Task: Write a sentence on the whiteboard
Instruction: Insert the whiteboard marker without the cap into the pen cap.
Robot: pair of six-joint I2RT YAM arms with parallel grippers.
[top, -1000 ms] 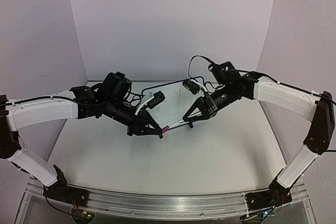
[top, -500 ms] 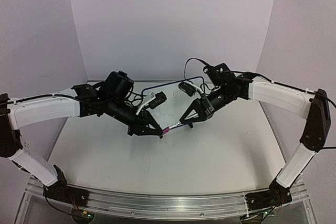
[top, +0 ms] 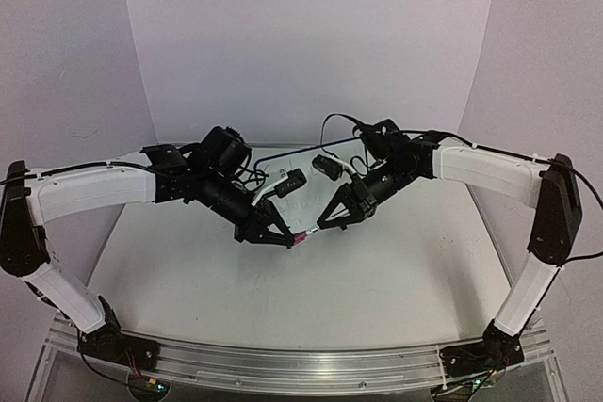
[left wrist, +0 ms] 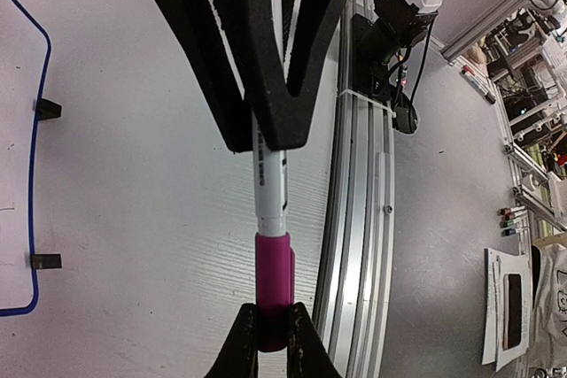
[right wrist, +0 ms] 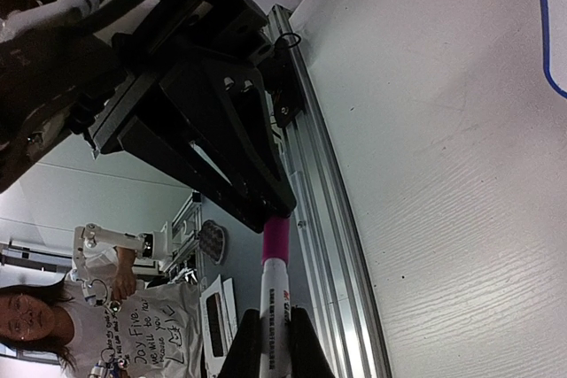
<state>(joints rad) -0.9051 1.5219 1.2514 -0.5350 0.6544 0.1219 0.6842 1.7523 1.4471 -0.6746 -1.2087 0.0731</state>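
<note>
Left arm (top: 89,190) reaches in from the left over the table (top: 283,308), wrist angled down toward the centre. Left gripper (top: 290,240) sits low over the table, just near of the board. Its jaws are pinched on the pink cap (left wrist: 273,281) of a marker (top: 311,231). In the left wrist view both fingertips press the cap's end.

The marker lies roughly level between the two grippers, above the table, cap end to the left. The cap is seated on the white barrel (right wrist: 273,303).

Right gripper (top: 327,223) comes in from the right, tips facing the left gripper's and close to them but not touching. Its jaws are clamped on the white barrel, with the printed part of the barrel between the fingers in the right wrist view. Right arm (top: 490,171) stretches back to the right side.

Whiteboard (top: 303,159) lies on the table at the far centre, behind both grippers and largely covered by the wrists. Its blue frame shows along the far edge. In the left wrist view its near edge with two black feet (left wrist: 46,110) is at the far left, well away from the marker. Aluminium rail (top: 301,364) runs along the near table edge.
</note>
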